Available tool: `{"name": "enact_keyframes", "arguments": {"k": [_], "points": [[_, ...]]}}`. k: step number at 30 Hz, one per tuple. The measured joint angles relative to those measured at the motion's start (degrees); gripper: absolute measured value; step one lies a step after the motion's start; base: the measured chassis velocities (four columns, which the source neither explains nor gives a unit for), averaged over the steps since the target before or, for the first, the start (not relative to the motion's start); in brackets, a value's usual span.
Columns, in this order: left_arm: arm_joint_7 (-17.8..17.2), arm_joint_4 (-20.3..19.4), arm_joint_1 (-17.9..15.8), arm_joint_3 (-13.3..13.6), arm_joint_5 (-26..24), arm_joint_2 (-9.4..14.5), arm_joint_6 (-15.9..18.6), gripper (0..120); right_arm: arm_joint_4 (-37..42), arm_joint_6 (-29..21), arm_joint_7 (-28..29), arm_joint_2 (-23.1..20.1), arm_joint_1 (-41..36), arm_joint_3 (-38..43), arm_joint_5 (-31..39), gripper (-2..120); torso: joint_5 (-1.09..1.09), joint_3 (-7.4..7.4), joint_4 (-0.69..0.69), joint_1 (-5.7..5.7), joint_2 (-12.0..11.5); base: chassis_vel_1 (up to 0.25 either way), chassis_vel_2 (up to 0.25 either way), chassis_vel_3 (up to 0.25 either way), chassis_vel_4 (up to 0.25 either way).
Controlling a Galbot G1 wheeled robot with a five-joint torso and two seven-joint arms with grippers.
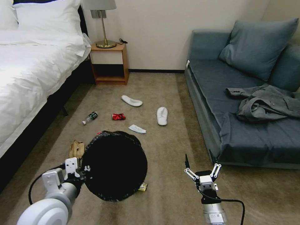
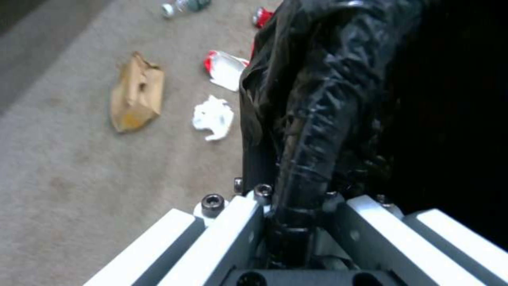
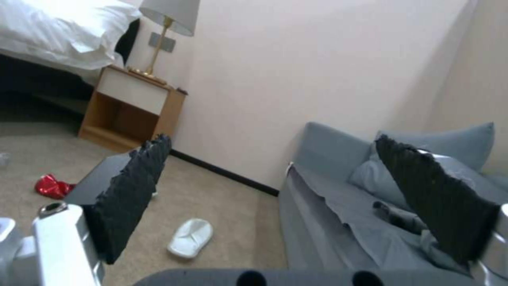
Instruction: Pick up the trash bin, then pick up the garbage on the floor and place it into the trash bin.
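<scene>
While you watch: the bin is up and the litter waits on the floor.
Left gripper point(image 2: 296, 222): clamped on the trash bin's rim, bag plastic pinched between the fingers, so you carry the bin one-handed.
Trash bin point(image 1: 115, 165): held low over the carpet at your near left, mouth tilted toward you, close to the litter for short drops.
Right gripper point(image 1: 202, 171): fingers spread apart, empty, hovering over bare floor point(image 1: 175, 147) beside the sofa point(image 1: 250, 137), free to pick.
Garbage near the bin: brown paper bag point(image 2: 136, 93), white tissue point(image 2: 212, 116), red-and-white wrapper point(image 2: 225, 69).
Garbage farther out: bottle point(image 1: 90, 117), crushed red can point(image 1: 118, 116), two slippers point(image 1: 162, 115), toward the nightstand point(image 1: 109, 64).
</scene>
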Motion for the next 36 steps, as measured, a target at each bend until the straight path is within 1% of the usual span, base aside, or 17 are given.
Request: {"name": "enact_keyframes", "arguments": {"k": [2, 3, 4, 6, 8, 9, 11, 17, 19, 20, 22, 24, 29, 36], "points": [[-0.04, -0.03, -0.49, -2.16, -0.46, 0.24, 0.0, 0, -0.95, 0.29, -0.01, 0.0, 0.68, -0.75, -0.42, 100, 0.0, 0.0, 0.01, 0.0, 0.0, 0.0, 0.0, 0.0, 0.0], [-0.04, -0.03, -0.49, -2.16, -0.46, 0.24, 0.0, 0, -0.95, 0.29, -0.01, 0.0, 0.68, -0.75, -0.42, 100, 0.0, 0.0, 0.01, 0.0, 0.0, 0.0, 0.0, 0.0, 0.0], [-0.04, -0.04, -0.84, -2.97, -0.78, 0.41, 0.0, 0, -1.38, 0.29, -0.01, 0.0, 0.87, -1.06, -0.66, 100, 0.0, 0.0, 0.01, 0.0, 0.0, 0.0, 0.0, 0.0, 0.0], [-0.03, -0.04, -1.03, -3.46, -0.93, 0.5, 0.0, 0, -1.64, 0.29, -0.01, 0.0, 1.01, -1.29, -0.72, 100, 0.0, 0.0, 0.0, 0.0, 0.0, 0.0, 0.0, 0.0, 0.0], [-0.03, 0.45, -2.46, -6.24, -2.23, 0.79, 0.0, 0, -3.13, 0.27, -0.44, 0.0, 2.0, -2.08, -0.77, 100, 0.0, 0.01, 0.01, 0.0, 0.0, 0.0, 0.0, 0.0, 0.0], [-0.03, 0.45, -2.46, -6.24, -2.23, 0.79, 0.0, 0, -3.13, 0.27, -0.44, 0.0, 2.0, -2.08, -0.77, 100, 0.0, 0.01, 0.01, 0.0, 0.0, 0.0, 0.0, 0.0, 0.0], [-0.03, 1.39, -3.18, -7.34, -2.73, 1.08, 0.0, 0, -3.91, 0.15, -0.61, 0.0, 2.41, -2.13, -0.53, 100, 0.0, 0.01, 0.01, 0.0, 0.0, 0.0, 0.0, 0.0, 0.0], [0.01, 2.48, -4.03, -6.97, -2.59, 1.32, 0.0, 0, -4.61, -0.29, -0.64, 0.0, 3.06, -1.64, -0.42, 100, 0.0, 0.01, 0.01, 0.0, 0.0, 0.0, 0.0, 0.0, 0.0], [0.08, 3.15, -4.58, -5.11, -1.16, 0.92, 0.0, 0, -4.8, -1.02, -0.04, -0.01, 3.63, -1.19, -0.02, 100, 0.0, 0.01, 0.0, 0.0, 0.0, 0.0, 0.0, 0.0, 0.0], [0.08, 3.15, -4.58, -5.11, -1.16, 0.92, 0.0, 0, -4.8, -1.02, -0.04, -0.01, 3.63, -1.19, -0.02, 100, 0.0, 0.01, 0.0, 0.0, 0.0, 0.0, 0.0, 0.0, 0.0], [0.38, 3.32, -4.47, -3.92, 0.01, 0.54, 0.0, 0, -4.57, -1.47, 0.2, 0.0, 3.55, -1.12, -0.1, 100, 0.01, 0.01, 0.0, 0.01, 0.0, 0.0, 0.0, 0.0, 0.0], [0.51, 3.33, -4.35, -3.52, 0.4, 0.44, 0.0, 0, -4.5, -1.46, 0.21, 0.0, 3.54, -0.92, -0.4, 100, 0.01, 0.01, 0.0, 0.01, 0.01, 0.0, 0.0, 0.0, 0.0], [0.63, 3.32, -4.26, -3.27, 0.73, 0.61, 0.0, 0, -4.29, -1.45, 0.21, -0.01, 3.17, -0.79, -1.04, 100, 0.01, 0.01, 0.0, 0.01, 0.01, 0.027, 0.037, -0.03, -0.033], [0.7, 3.03, -4.05, -2.88, 0.99, 0.52, 0.0, 0, -4.25, -1.35, 0.22, 0.0, 2.6, -0.82, -1.85, 100, 0.02, 0.0, 0.0, 0.01, 0.01, 0.17, 0.144, -0.143, -0.159]]}}
